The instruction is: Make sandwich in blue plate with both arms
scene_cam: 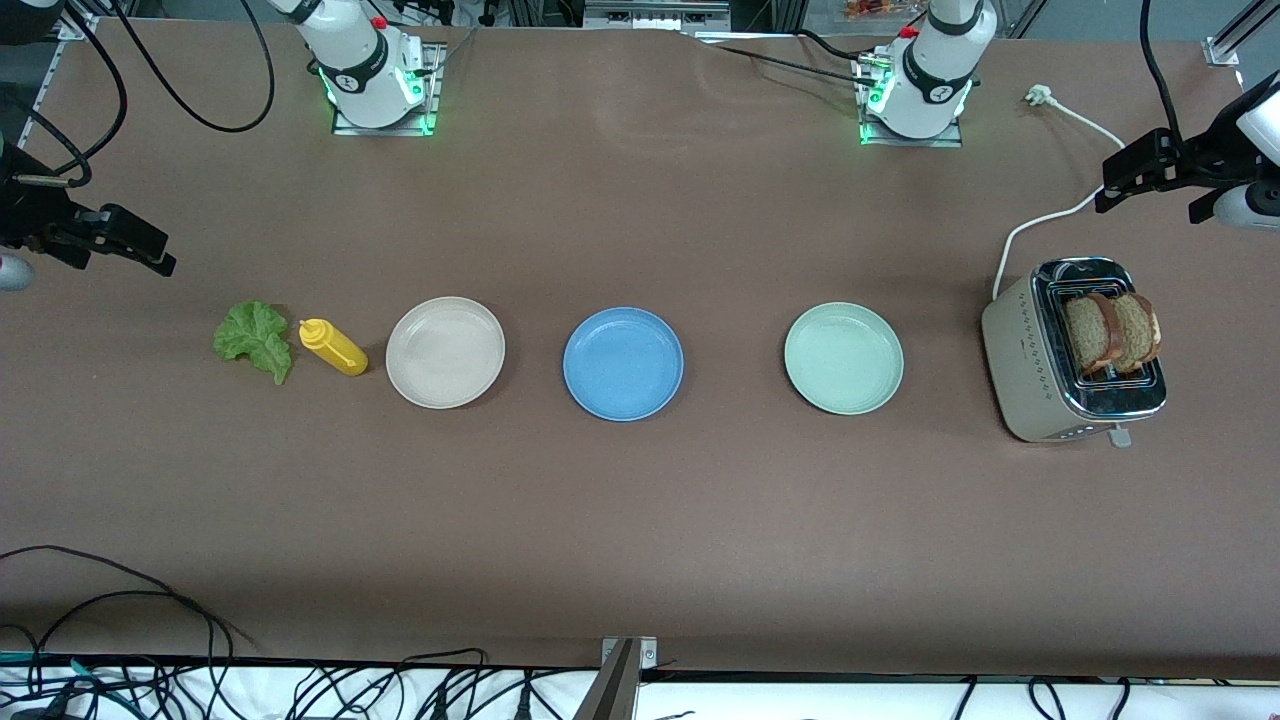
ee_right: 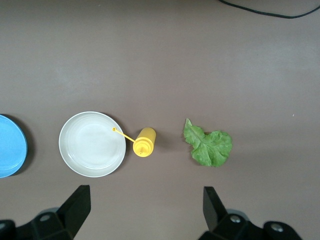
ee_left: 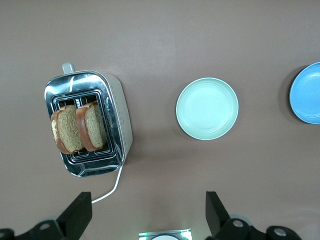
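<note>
Toast [scene_cam: 1110,331] upright in toaster [scene_cam: 1070,350] near left gripper [scene_cam: 1150,175], lettuce [scene_cam: 255,339] near right gripper [scene_cam: 130,240]; both jaws wide, blue plate [scene_cam: 622,363] bare

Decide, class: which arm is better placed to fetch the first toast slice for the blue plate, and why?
Probably the left. Its open left gripper hangs at the toaster end, with both toast slices in its wrist view. The open right gripper waits near the lettuce.

We see open table all round the blue plate [scene_cam: 623,363], with the beige plate [scene_cam: 445,352] and green plate [scene_cam: 843,358] well apart on either side.
</note>
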